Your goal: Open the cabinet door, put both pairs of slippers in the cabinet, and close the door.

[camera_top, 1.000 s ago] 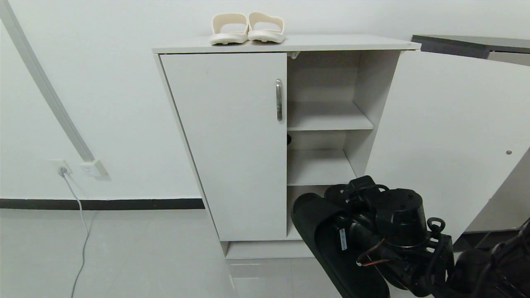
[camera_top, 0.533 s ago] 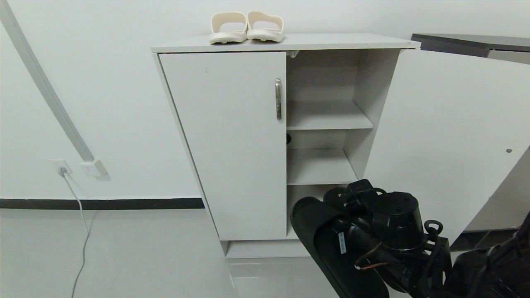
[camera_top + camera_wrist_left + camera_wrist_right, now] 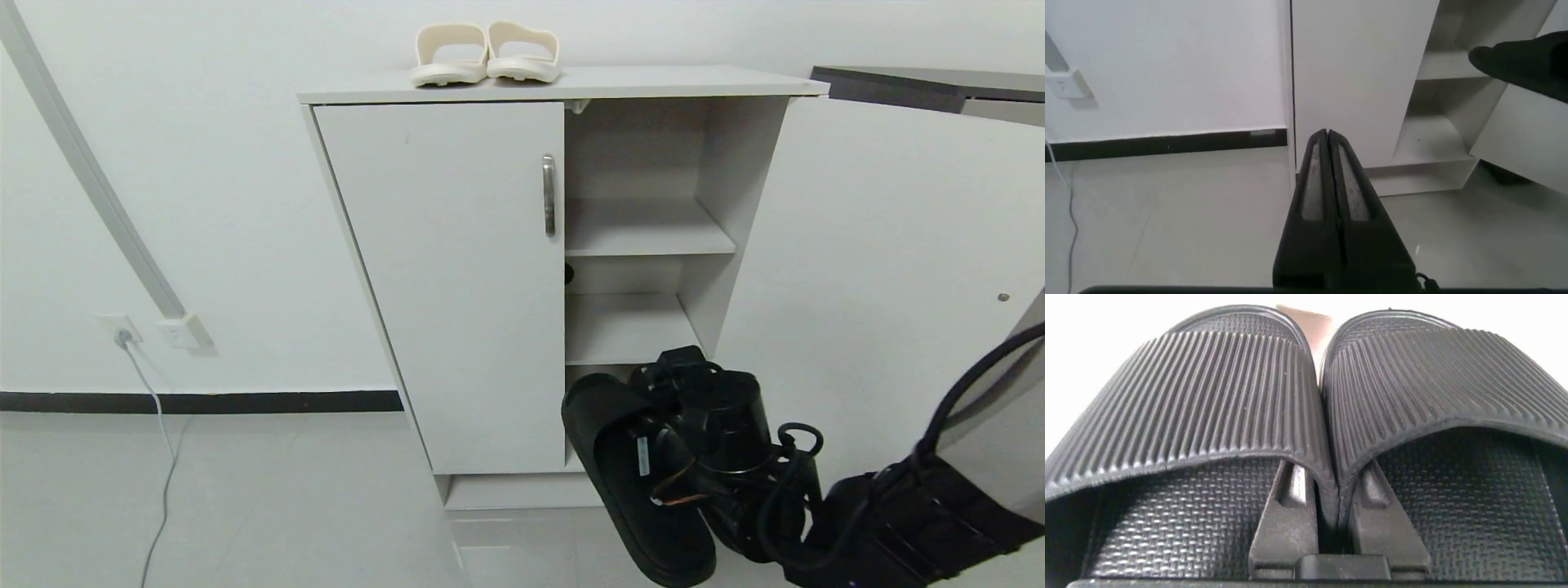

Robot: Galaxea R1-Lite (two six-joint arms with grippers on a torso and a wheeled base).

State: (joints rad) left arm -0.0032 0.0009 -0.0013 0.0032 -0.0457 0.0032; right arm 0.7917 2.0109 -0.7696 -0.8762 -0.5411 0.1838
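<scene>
Fingers of the right gripper (image 3: 1328,500) are closed on the black slippers (image 3: 637,474), pinching the two adjoining inner side walls together beneath the ribbed straps, so the pair is carried as one unit. In the head view the pair sits at lower centre-right, tilted diagonally, with its toes just in front of the bottom compartment (image 3: 600,377) of the cabinet (image 3: 718,163). The left gripper (image 3: 1327,145) has its fingers pressed together with nothing between them, low over the floor and well apart from the cabinet. The open door (image 3: 882,269) fills the right of the frame; the closed door (image 3: 441,286) covers the centre. The beige slippers (image 3: 487,55) rest on the cabinet top at upper centre. Likely faults: the pinch bears on soft side walls alone, so either slipper may swivel or slide out; the tilted pair may catch the closed door's edge or the shelf (image 3: 629,331) above during insertion; the arm may knock the open door.
</scene>
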